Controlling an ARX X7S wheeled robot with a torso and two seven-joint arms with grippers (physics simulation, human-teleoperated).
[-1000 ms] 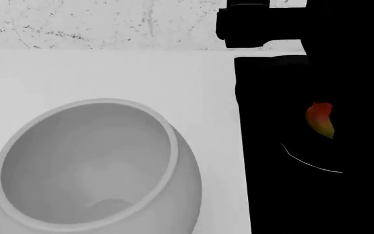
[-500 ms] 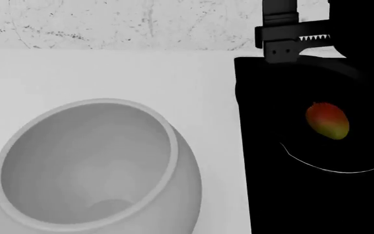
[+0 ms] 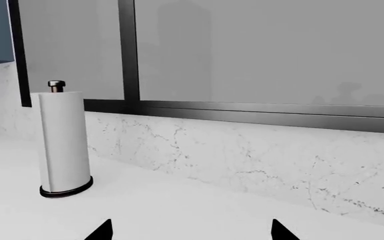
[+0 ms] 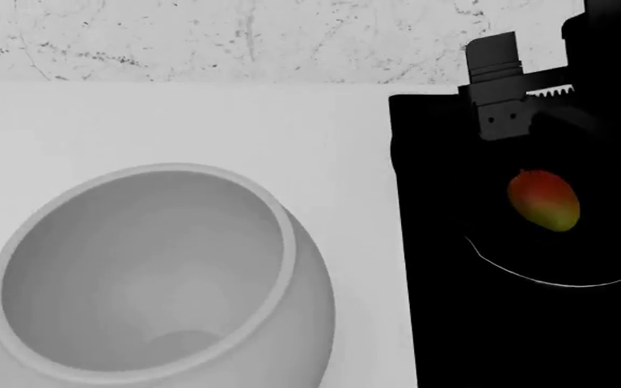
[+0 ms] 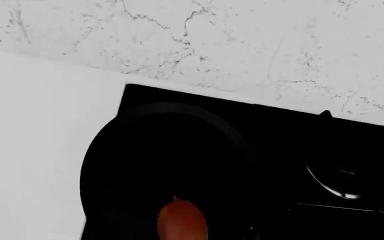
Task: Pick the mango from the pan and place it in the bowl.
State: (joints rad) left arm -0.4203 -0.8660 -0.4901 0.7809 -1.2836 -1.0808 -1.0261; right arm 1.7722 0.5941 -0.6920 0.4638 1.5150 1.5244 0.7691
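Head view: a small red-and-yellow egg-shaped mango [image 4: 543, 200] lies in a round black pan [image 4: 548, 281] on a flat black stovetop [image 4: 419, 242], well apart from the large light-grey rounded bowl [image 4: 149, 279] on the white counter. The dark right gripper [image 4: 510, 101] hangs beyond the pan, mostly cut off; I cannot tell its finger spread.

Left wrist view: two dark fingertips [image 3: 102, 231] stand apart, holding nothing, facing a white paper-towel roll [image 3: 63, 142].

Right wrist view: the mango is partly cropped and the pan barely separates from the stovetop. Best to centre above the fruit, then descend straight.
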